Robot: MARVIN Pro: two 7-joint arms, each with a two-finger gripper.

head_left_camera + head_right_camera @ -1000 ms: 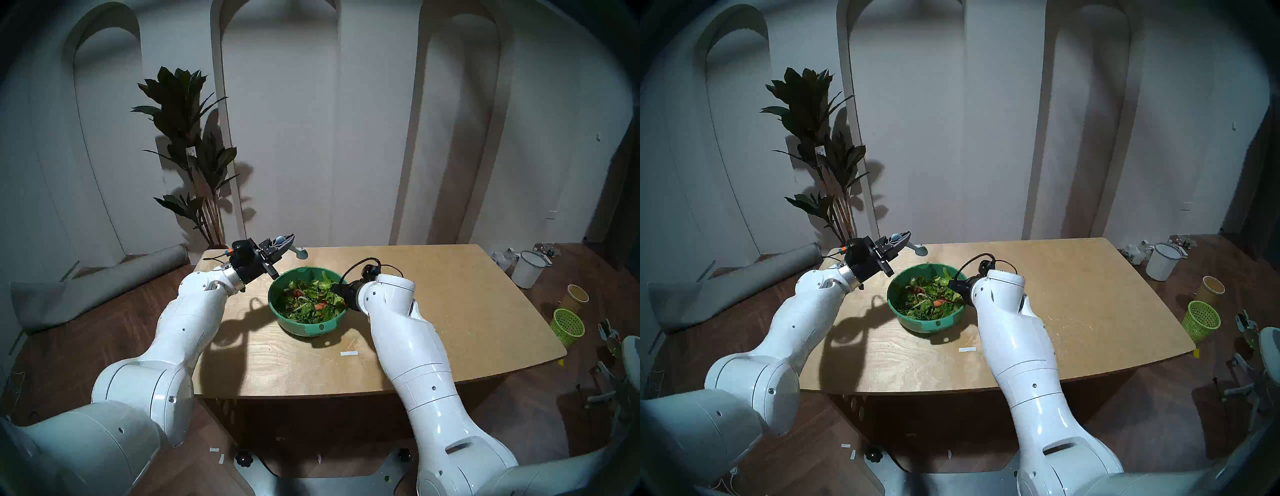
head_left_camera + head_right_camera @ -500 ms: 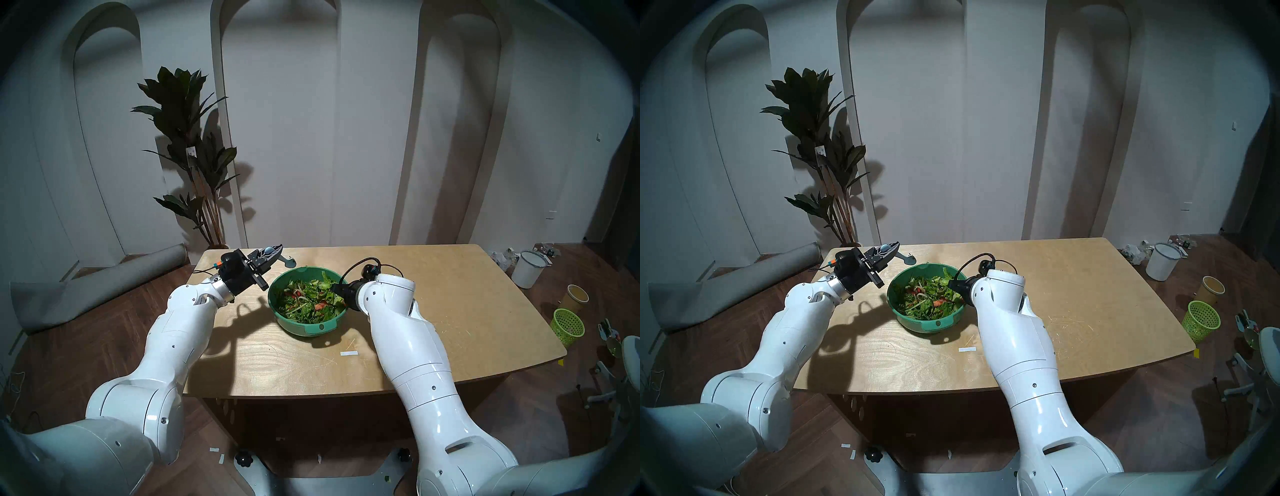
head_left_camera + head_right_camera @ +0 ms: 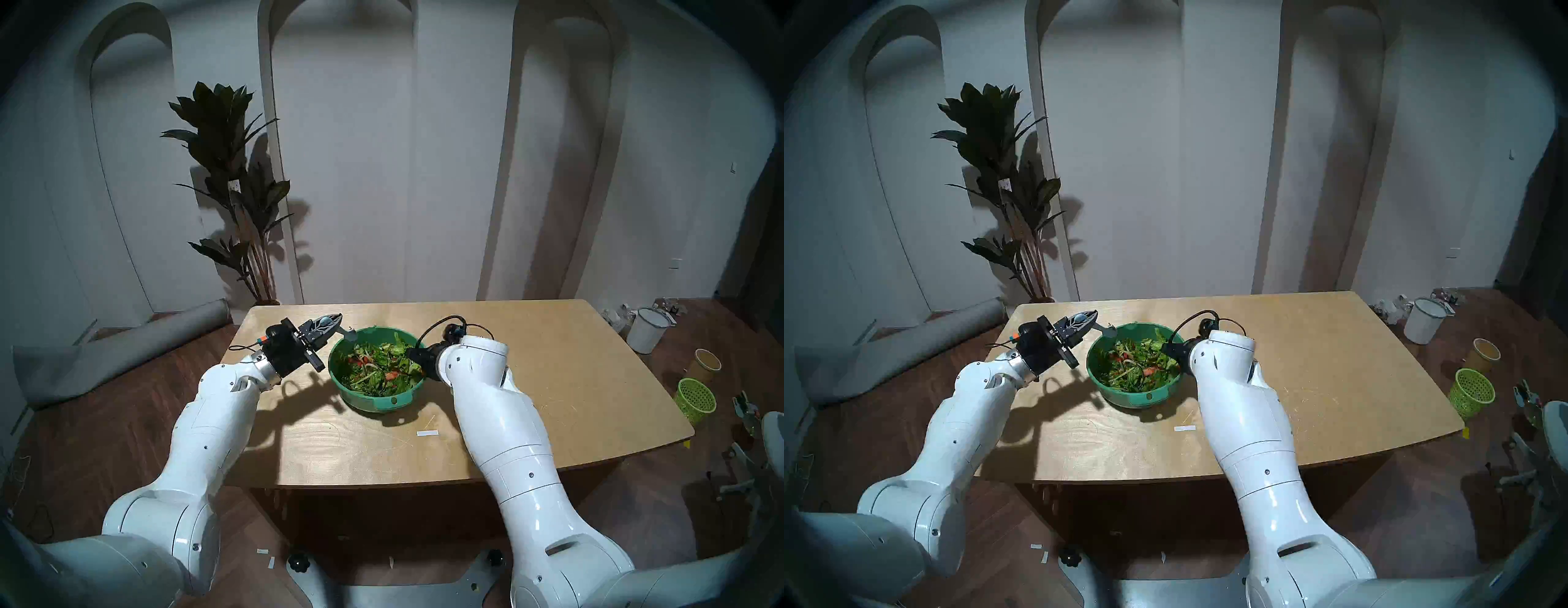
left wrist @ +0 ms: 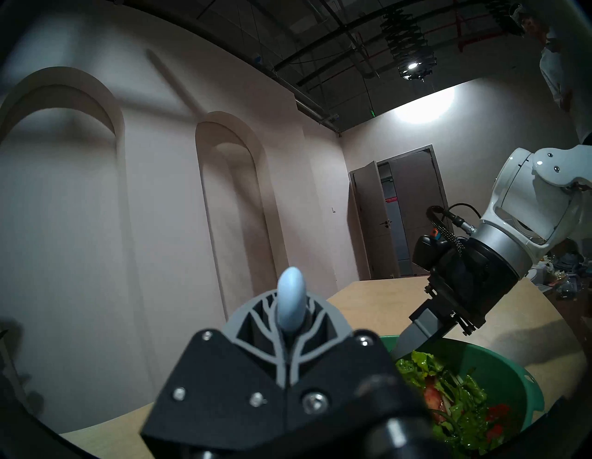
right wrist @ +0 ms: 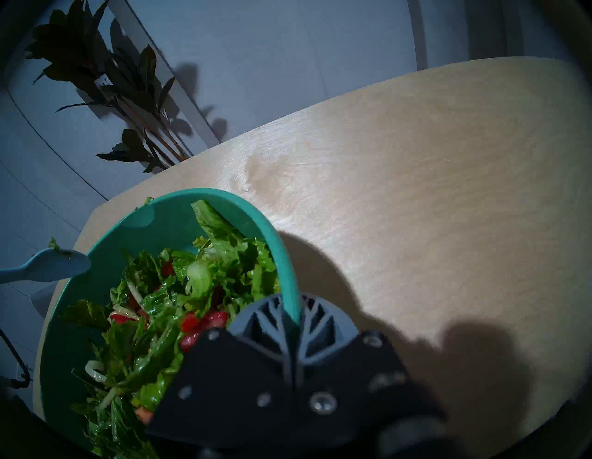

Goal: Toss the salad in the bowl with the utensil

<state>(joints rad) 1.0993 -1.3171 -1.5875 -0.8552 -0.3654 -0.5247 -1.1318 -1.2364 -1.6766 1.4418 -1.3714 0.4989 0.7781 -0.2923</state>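
Observation:
The green bowl (image 3: 360,401) stands mid-table, holding the salad (image 3: 375,369) of green leaves and red bits. My left gripper (image 3: 335,322) hovers just left of the bowl's far rim, shut on the pale blue utensil (image 3: 350,335). The utensil's rounded end hangs over the far-left rim. Its handle tip (image 4: 290,304) pokes up between my left gripper's (image 4: 290,336) fingers. My right gripper (image 5: 291,307) is shut on the bowl's right rim (image 5: 224,198), pinching the wall. In the right wrist view the utensil (image 5: 48,266) carries a scrap of leaf beside the salad (image 5: 160,320).
The wooden table (image 3: 551,382) bears a white tape strip (image 3: 427,433) in front of the bowl. On the floor to the right are a lime-green mesh basket (image 3: 695,401), a paper cup (image 3: 706,363) and a white bucket (image 3: 647,329). A plant (image 3: 237,191) and a rolled mat (image 3: 127,348) are at back left.
My left gripper has come down and to the left with the utensil, bringing its rounded end from beyond the bowl to the far-left rim. The right arm and bowl have not moved.

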